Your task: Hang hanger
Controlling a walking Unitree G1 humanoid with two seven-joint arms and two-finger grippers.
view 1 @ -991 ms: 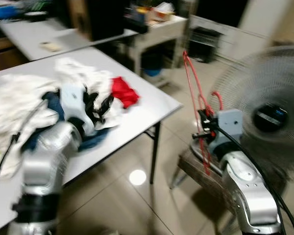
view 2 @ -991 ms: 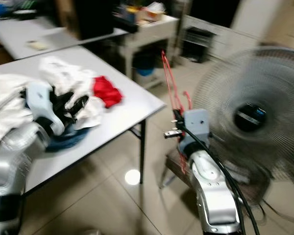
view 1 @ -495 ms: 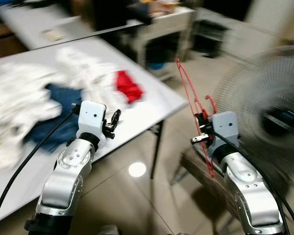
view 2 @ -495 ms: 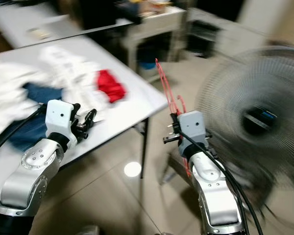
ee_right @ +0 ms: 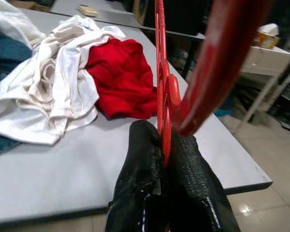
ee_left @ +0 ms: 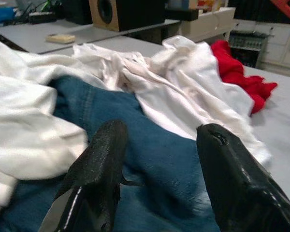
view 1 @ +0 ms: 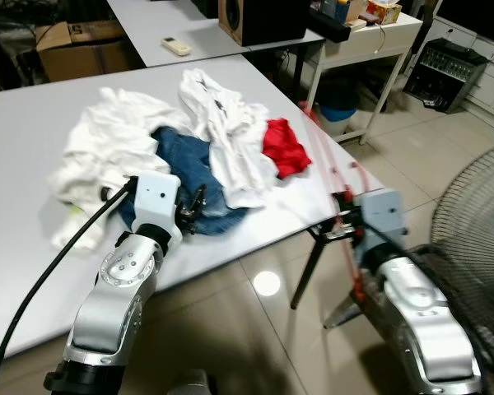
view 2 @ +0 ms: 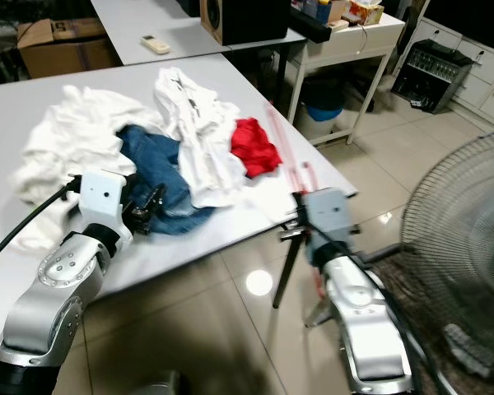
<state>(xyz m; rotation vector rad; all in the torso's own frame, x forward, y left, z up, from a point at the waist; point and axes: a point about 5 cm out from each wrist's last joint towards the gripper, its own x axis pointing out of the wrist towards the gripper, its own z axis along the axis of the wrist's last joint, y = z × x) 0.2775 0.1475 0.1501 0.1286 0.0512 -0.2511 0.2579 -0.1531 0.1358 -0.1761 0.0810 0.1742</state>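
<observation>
Right hand [ee_right: 164, 159]: clenched on the red hanger [ee_right: 160, 72], black fingers [ee_right: 140, 193] pinching its thin frame from both sides. In the eye views this hand sits off the worktop's near corner, above the tiled floor [view 1: 230, 329]; the hanger [view 1: 325, 160] rises from it in a motion-blurred streak slanting over the corner of the white worktop [view 1: 33, 107]. Hook curves close past the wrist camera.

Left hand [ee_left: 157, 159]: released, the two fingers spread apart, low over the blue jeans [ee_left: 150, 145] at the near side of the clothes heap. No contact with the fabric can be confirmed.

Heap on worktop: white garments [view 1: 115, 136] around and partly over the jeans [view 1: 181, 160]; a red garment [view 1: 281, 148] touching the heap's right edge, just beside the hanger streak.

Beyond: second table with a remote control [view 1: 176, 47] and a wooden speaker [view 1: 259, 16]; cardboard box [view 1: 74, 49] behind. Standing fan grille [view 1: 482, 239] at right, near the right arm.
</observation>
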